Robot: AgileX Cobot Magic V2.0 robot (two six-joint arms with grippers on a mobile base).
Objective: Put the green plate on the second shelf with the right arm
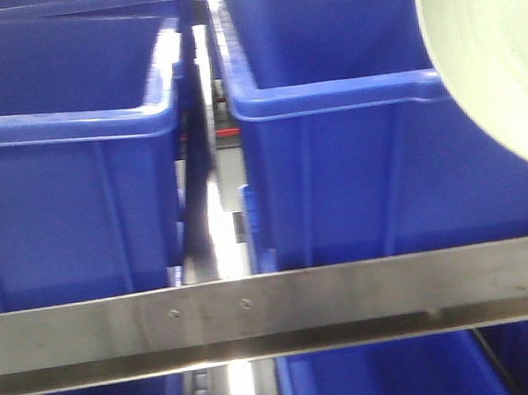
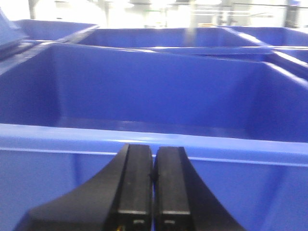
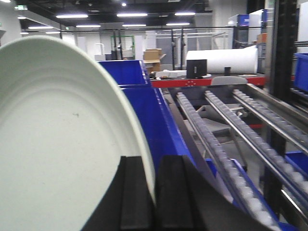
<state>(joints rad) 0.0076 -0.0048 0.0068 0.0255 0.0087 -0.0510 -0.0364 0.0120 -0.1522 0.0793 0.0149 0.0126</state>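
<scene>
The green plate [image 3: 62,139] is pale sage, round and shallow, and fills the left half of the right wrist view, held on edge. My right gripper [image 3: 155,163] is shut on its rim, one black finger on each face. In the front view the green plate [image 1: 496,52] shows as a pale arc at the top right, in front of a blue bin [image 1: 352,144]; the right gripper itself is not visible there. My left gripper [image 2: 153,154] is shut with nothing between its fingers, hovering just before the rim of a blue bin [image 2: 144,139].
Two large blue bins [image 1: 68,178] stand side by side behind a steel shelf rail [image 1: 274,312], with more blue bins below. Roller conveyor tracks [image 3: 216,139] run along the right of the right wrist view, beside a blue bin wall [image 3: 149,115].
</scene>
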